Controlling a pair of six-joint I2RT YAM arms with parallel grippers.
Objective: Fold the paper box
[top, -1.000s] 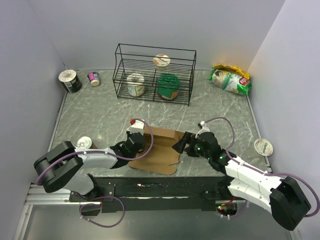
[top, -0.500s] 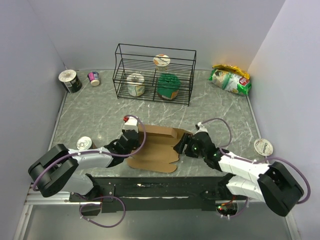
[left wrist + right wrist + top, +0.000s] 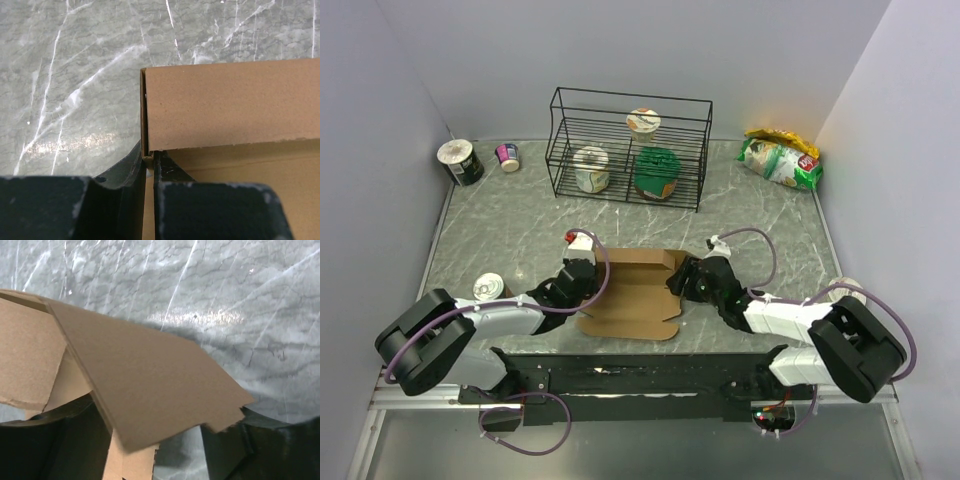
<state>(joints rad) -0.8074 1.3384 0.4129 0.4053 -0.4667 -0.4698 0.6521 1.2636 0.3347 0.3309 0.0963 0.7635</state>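
The paper box point(image 3: 638, 300) is brown cardboard, partly folded, lying near the table's front edge between my arms. My left gripper point(image 3: 582, 284) is at its left side, shut on the upright left wall; in the left wrist view the wall edge point(image 3: 148, 159) is pinched between the fingers, with the far wall point(image 3: 235, 102) standing beyond. My right gripper point(image 3: 682, 283) is at the box's right end, open. In the right wrist view a raised, tilted flap point(image 3: 150, 385) lies between the wide-apart fingers point(image 3: 240, 447).
A black wire rack point(image 3: 628, 100) with cups and a green container point(image 3: 657, 172) stands at the back. A snack bag point(image 3: 778, 158) lies back right. A can point(image 3: 488, 287) stands by my left arm. A tin point(image 3: 460, 160) and small cup point(image 3: 508, 156) sit back left.
My right gripper has moved down and slightly farther in against the box's right end. My left gripper has stayed almost in place on the left wall. The box has turned a little.
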